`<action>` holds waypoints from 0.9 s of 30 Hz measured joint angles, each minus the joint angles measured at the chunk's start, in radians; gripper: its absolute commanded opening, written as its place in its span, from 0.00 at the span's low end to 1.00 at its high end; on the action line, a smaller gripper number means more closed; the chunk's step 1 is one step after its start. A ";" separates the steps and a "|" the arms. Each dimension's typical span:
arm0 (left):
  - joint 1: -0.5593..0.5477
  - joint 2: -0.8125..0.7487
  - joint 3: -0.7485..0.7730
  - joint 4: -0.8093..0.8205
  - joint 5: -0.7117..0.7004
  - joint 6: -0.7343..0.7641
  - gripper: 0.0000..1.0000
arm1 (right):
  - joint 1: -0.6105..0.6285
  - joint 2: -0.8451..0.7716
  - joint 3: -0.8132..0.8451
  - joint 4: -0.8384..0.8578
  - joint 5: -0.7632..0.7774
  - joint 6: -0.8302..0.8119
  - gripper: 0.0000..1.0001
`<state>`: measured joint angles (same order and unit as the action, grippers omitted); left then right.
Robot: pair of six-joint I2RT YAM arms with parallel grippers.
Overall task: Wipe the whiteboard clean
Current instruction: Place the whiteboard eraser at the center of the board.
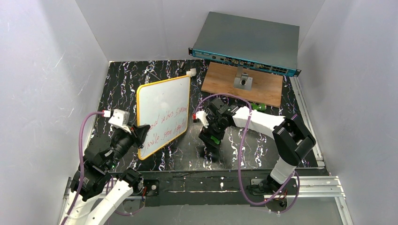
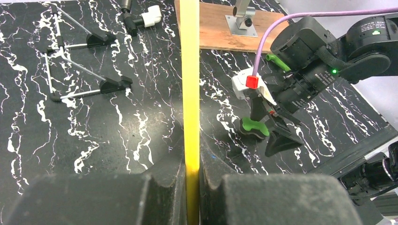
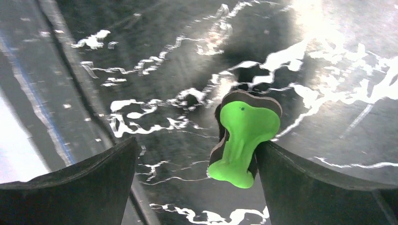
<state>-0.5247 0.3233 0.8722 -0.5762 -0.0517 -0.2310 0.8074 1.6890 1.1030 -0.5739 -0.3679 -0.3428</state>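
While the left gripper [image 1: 141, 131] is shut tight on the yellow frame [image 2: 190, 93] of the whiteboard [image 1: 164, 112], the right gripper [image 1: 210, 143] has its fingers spread wide apart. The left fingers [image 2: 117, 199] pinch the frame from both sides. The whiteboard stands up on its edge, tilted, on the left half of the black table [image 1: 122, 79]. Red writing shows on its white face.

The right gripper hangs low over the table, to the right of the whiteboard and apart from it. A green eraser [image 3: 244, 136] with a dark underside sits between its fingers. It touches one finger [image 3: 319, 187], and the other finger [image 3: 89, 187] is well away from it, so nothing is squeezed there.

Behind the right arm lies a brown wooden board [image 1: 220, 84] with a small metal piece [image 1: 243, 82] standing on it. A grey box [image 1: 248, 42] rests at the back. A white plug [image 1: 191, 72] lies near the top corner of the whiteboard. On the side of the whiteboard away from the right arm — seen from the left wrist — a thin wire stand [image 2: 80, 65] lies flat on the table. A purple cable [image 1: 241, 140] loops round the right arm.
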 measured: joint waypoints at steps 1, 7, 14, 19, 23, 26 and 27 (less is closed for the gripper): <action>0.000 0.000 0.000 0.000 0.000 -0.003 0.00 | -0.008 -0.005 -0.003 -0.005 -0.024 0.003 0.98; 0.000 -0.037 -0.060 0.058 0.010 -0.071 0.00 | -0.083 0.001 0.023 -0.035 -0.148 0.000 0.98; 0.000 -0.096 -0.159 0.143 0.018 -0.232 0.00 | -0.113 0.000 0.004 0.014 -0.094 0.032 0.98; 0.000 -0.126 -0.221 0.196 0.013 -0.334 0.00 | -0.112 -0.002 -0.008 0.035 -0.054 0.053 0.98; 0.000 -0.130 -0.259 0.245 0.007 -0.391 0.00 | -0.109 -0.002 -0.008 0.046 -0.045 0.058 0.98; 0.000 -0.130 -0.281 0.281 -0.004 -0.421 0.00 | -0.108 -0.002 -0.009 0.047 -0.037 0.060 0.98; 0.000 -0.130 -0.287 0.293 -0.007 -0.429 0.00 | -0.108 -0.002 -0.009 0.047 -0.035 0.060 0.98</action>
<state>-0.5243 0.1936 0.5850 -0.2836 -0.0586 -0.6598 0.6991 1.6875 1.0943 -0.5270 -0.4030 -0.2825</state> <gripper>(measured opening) 0.054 0.981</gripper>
